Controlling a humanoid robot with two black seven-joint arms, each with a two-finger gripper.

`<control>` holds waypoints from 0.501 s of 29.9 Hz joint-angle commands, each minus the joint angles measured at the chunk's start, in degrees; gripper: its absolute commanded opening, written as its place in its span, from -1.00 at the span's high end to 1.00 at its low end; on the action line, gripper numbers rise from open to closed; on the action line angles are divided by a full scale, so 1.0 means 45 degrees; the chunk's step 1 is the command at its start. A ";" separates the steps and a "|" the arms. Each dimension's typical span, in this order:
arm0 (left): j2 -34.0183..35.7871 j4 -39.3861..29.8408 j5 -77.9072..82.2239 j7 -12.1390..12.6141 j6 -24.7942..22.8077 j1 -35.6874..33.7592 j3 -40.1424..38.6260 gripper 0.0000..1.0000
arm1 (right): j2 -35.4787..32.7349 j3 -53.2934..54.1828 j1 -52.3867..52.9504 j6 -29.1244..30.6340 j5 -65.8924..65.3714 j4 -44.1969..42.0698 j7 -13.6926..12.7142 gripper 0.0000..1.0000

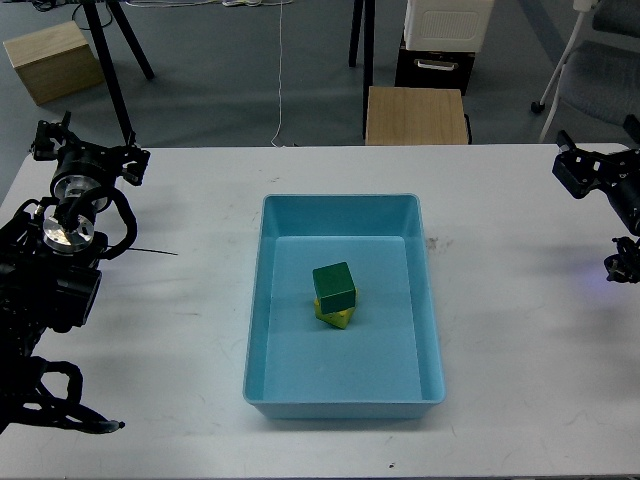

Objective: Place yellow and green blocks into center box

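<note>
The dark green block sits on top of the yellow block, which shows only as a thin edge under it. Both are inside the light blue tray, near its middle. My left gripper hangs over the table's far left, well away from the tray, with nothing seen in it. My right gripper is at the far right edge, also away from the tray, with nothing seen in it. Both grippers are dark; the left one's fingers can be told apart, but the right one's cannot be told apart in view.
The white table bears the tray. Beyond its far edge stand a tan wooden box, another wooden box at back left, a tripod leg, a white crate and a chair.
</note>
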 commanded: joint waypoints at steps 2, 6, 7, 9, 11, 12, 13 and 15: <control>-0.0104 -0.0015 -0.0042 0.0016 -0.0387 0.0051 -0.0018 -1.00 | 0.2042 0.1042 0.0164 -0.0157 -0.0248 -0.2031 -0.0699 -0.98; -0.0104 0.0005 -0.0237 0.0054 -0.0428 0.0109 -0.0018 -1.00 | 0.2416 0.1376 0.0223 -0.0020 -0.0989 -0.2502 -0.1287 -0.98; -0.0123 0.0005 -0.0295 0.0055 -0.0428 0.0168 -0.0018 -1.00 | 0.2397 0.1337 0.0223 -0.0039 -0.1243 -0.2483 -0.1307 -0.98; -0.0123 0.0005 -0.0509 0.0113 -0.0369 0.0246 -0.0037 -1.00 | 0.2396 0.1297 0.0223 -0.0098 -0.1750 -0.2386 -0.1288 -0.98; -0.0124 0.0005 -0.0899 0.0288 -0.0388 0.0285 -0.0134 -1.00 | 0.2397 0.1317 0.0126 -0.0040 -0.1987 -0.2346 -0.1287 -0.98; -0.0123 0.0005 -0.1230 0.0424 -0.0388 0.0305 -0.0174 -1.00 | 0.2396 0.1356 0.0068 -0.0020 -0.1987 -0.2346 -0.1287 -0.98; -0.0104 0.0005 -0.1698 0.0754 -0.0350 0.0305 -0.0174 -1.00 | 0.2377 0.1395 0.0028 -0.0020 -0.1987 -0.2346 -0.1287 -0.98; -0.0123 0.0005 -0.2654 0.1632 -0.0311 0.0363 -0.0155 -1.00 | 0.2358 0.1434 -0.0050 -0.0020 -0.1968 -0.2346 -0.1287 -0.98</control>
